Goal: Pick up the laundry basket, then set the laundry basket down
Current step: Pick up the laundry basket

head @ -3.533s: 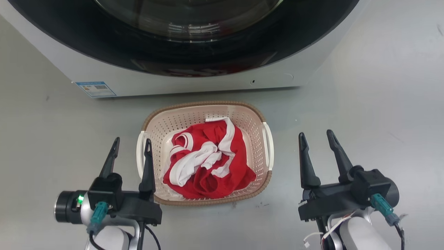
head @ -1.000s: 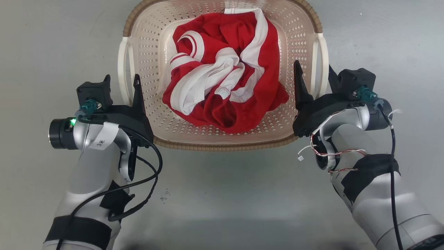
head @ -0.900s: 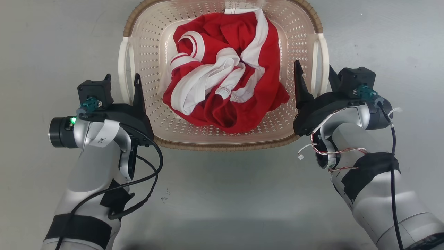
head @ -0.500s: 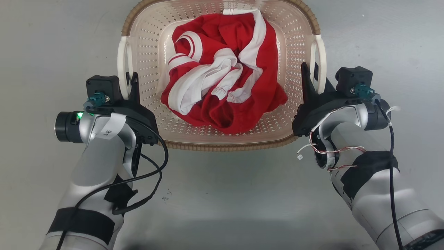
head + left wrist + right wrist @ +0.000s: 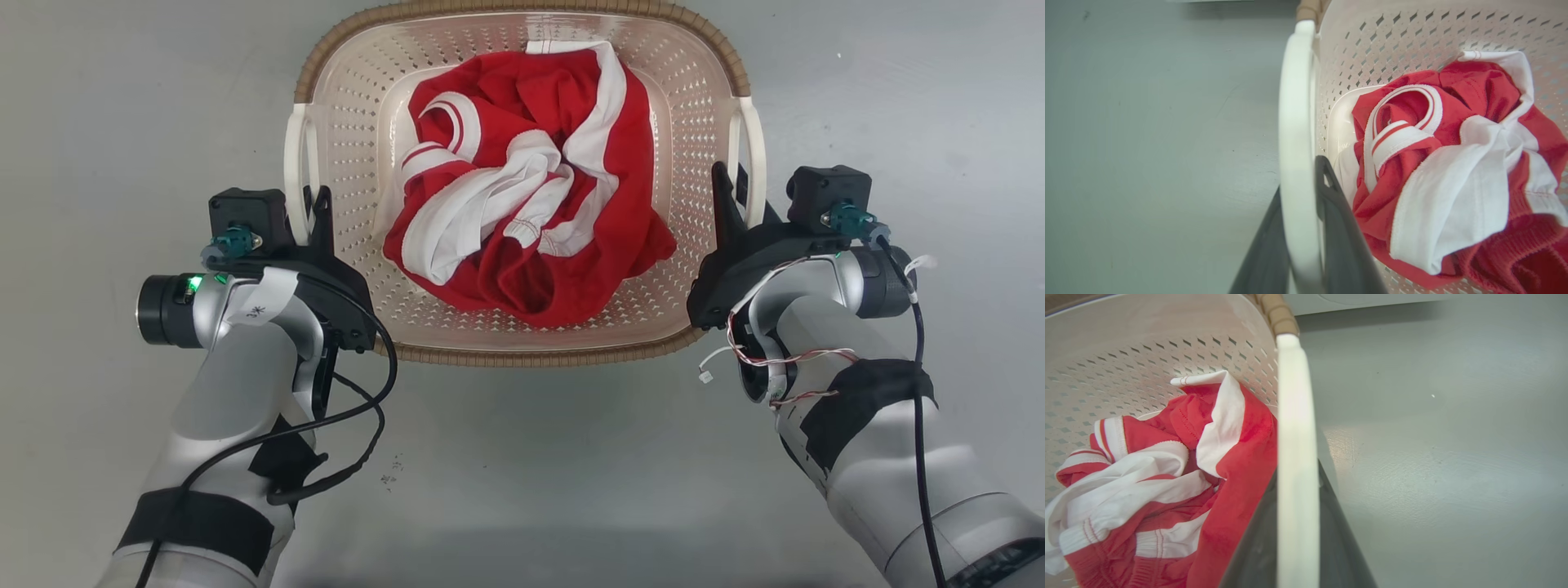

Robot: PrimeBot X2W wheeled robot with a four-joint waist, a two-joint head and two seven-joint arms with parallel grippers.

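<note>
Basket (image 5: 522, 354) with red-white garment (image 5: 522, 188), over your matte grey floor (image 5: 522, 474): left gripper (image 5: 313, 200) and right gripper (image 5: 731, 175) each clamp 1 white handle (image 5: 291, 155).

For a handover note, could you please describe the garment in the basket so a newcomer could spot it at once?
Against the grey floor, between the left gripper and right gripper, find the laundry basket, cream perforated plastic with a brown woven-look rim. Crumpled inside lies the garment: bright red with white bands, the one soft, colourful thing among pale plastic.
</note>
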